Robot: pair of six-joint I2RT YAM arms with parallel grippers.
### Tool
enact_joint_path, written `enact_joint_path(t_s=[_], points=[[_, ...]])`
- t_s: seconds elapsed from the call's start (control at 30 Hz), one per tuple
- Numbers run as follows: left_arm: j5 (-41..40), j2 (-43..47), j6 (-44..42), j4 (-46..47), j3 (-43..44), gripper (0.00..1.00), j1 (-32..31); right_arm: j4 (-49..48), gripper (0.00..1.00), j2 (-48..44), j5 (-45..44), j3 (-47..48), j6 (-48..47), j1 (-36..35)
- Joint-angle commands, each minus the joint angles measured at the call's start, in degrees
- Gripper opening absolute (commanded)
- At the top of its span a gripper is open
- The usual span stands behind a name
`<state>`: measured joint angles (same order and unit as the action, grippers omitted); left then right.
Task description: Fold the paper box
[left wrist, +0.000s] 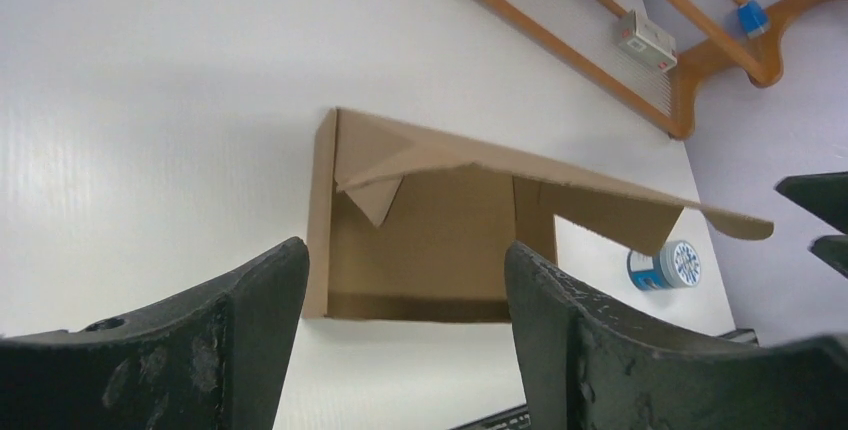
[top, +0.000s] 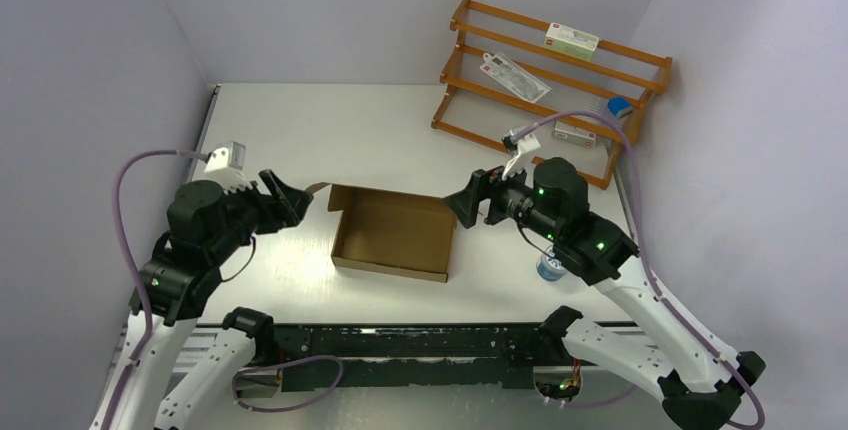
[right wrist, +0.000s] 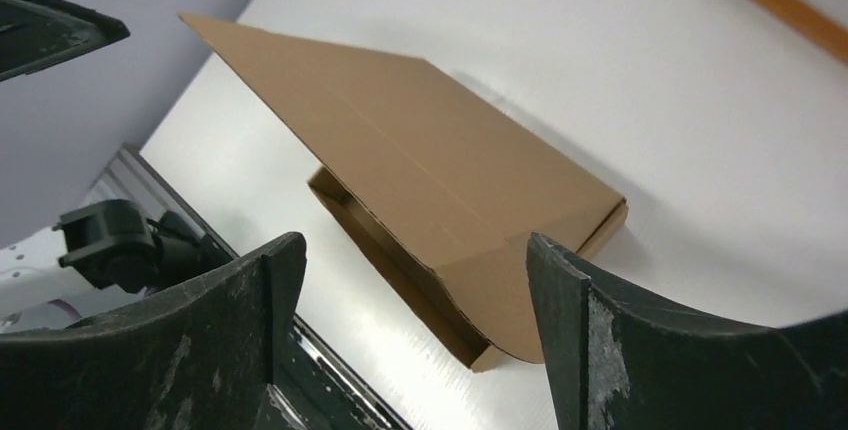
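Note:
The paper box is a brown cardboard tray lying in the middle of the table, walls up and inside showing. In the left wrist view its lid slants up over the tray. The right wrist view shows the lid's outer face tilted over the base. My left gripper hovers just left of the box, open and holding nothing, with the box seen between its fingers. My right gripper sits at the box's right end, also open and empty, its fingers apart from the cardboard.
A wooden rack stands at the back right with small white cartons and a blue item. A round blue-and-white tin rests on the table by the right arm. A black rail runs along the near edge.

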<state>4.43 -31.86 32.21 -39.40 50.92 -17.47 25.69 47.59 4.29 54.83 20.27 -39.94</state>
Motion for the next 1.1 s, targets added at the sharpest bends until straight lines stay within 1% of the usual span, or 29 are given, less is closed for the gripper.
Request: enact_joint_path(t_s=[0.0, 0.1, 0.17, 0.27, 0.43, 0.53, 0.67, 0.83, 0.93, 1.07], points=[[-3.58, -4.39, -7.04, -1.67, 7.69, 0.76, -0.37, 2.92, 0.86, -0.39, -0.54, 5.61, -3.34, -0.22], [-2.72, -9.06, -9.72, -0.59, 11.49, 0.73, -0.37, 2.27, 0.85, 3.48, 0.47, 8.61, -5.4, -0.22], [-0.11, -12.08, -10.97, 1.17, 13.26, 0.72, -0.37, 1.69, 0.83, 6.71, 0.13, 9.94, -6.64, -0.2], [3.91, -16.22, -11.97, 4.67, 13.94, 0.71, -0.37, 0.21, 0.81, 11.49, -0.3, 10.35, -8.11, -0.22], [11.17, -22.64, -13.75, 7.38, 13.21, 0.69, -0.37, -1.08, 0.79, 17.61, 1.26, 8.76, -7.75, -0.31], [13.82, -23.93, -14.5, 7.28, 10.6, 0.67, -0.37, -1.57, 0.79, 18.24, 1.68, 5.94, -7.07, -0.73], [15.73, -23.3, -14.16, 6.4, 5.5, 0.65, -0.37, -1.04, 0.79, 17.15, 1.47, 0.56, -6.1, -1.76], [19.02, -20.42, -11.42, 8.25, -4.2, 0.67, -0.37, -0.66, 0.8, 15.18, -1.52, -5.68, -2.84, -1.94], [19.46, -19.96, -9.56, 8.72, -9.6, 0.67, -0.37, -3.16, 0.82, 13.4, -3.69, -9.61, 1.02, -1.98], [18.29, -19.47, -6.38, 10.84, -15.14, 0.67, -0.41, -8.46, 0.84, 13.52, -3.48, -14.39, 5.56, -1.93]])
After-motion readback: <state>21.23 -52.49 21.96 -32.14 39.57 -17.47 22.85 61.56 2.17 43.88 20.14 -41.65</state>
